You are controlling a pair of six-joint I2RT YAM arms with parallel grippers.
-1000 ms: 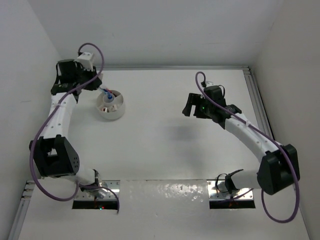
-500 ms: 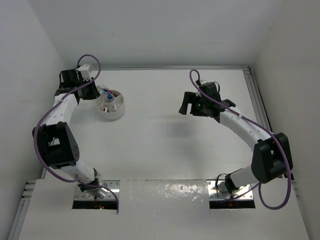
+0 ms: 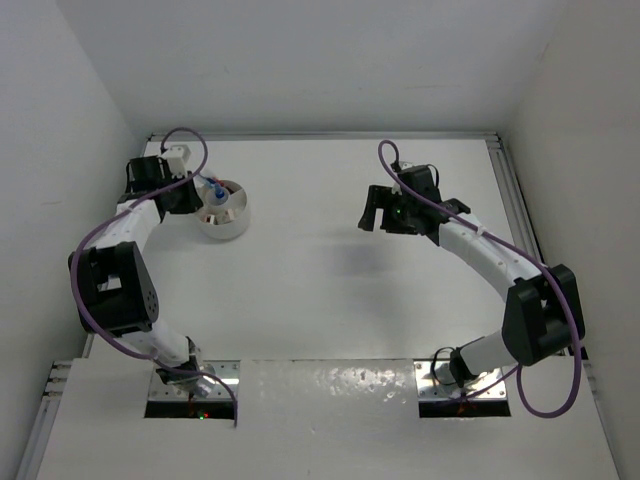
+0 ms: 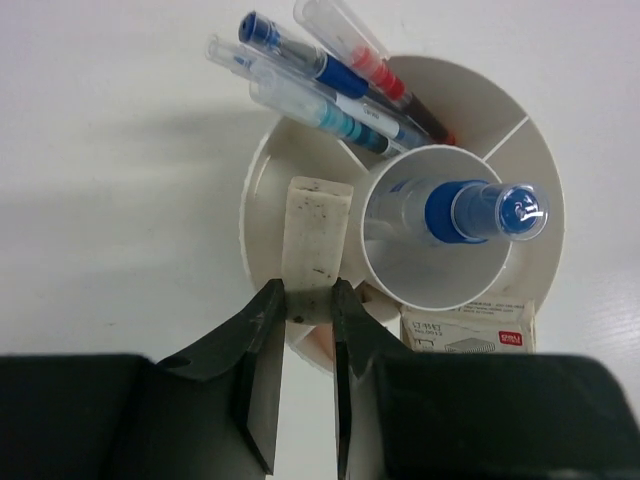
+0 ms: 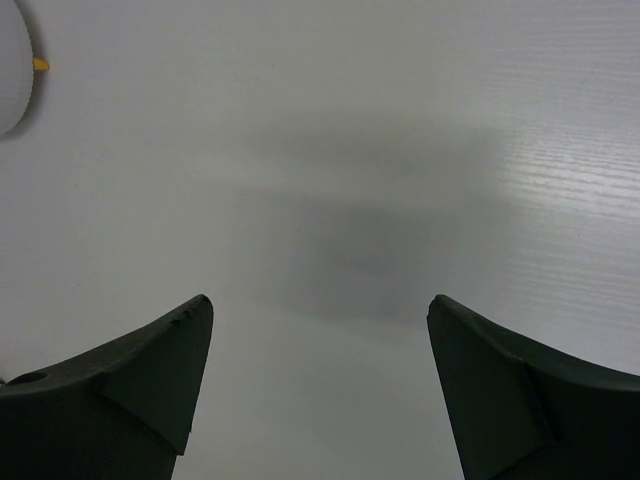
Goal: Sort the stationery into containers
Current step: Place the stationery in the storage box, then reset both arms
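The eraser (image 4: 318,235) is pinched by the left claw (image 4: 305,300) over the rim of the tub (image 4: 535,170), beside the pens (image 4: 330,80) and bottle (image 4: 470,212) already inside. That arm has been folded nearer the tub than a second ago. The right claw (image 5: 318,300) is kept spread over the desk (image 5: 400,120), shifted slightly left

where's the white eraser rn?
Left wrist view, centre: the white eraser is pinched between the left fingers, at the outer compartment of the tub, just left of the blue-capped bottle there.
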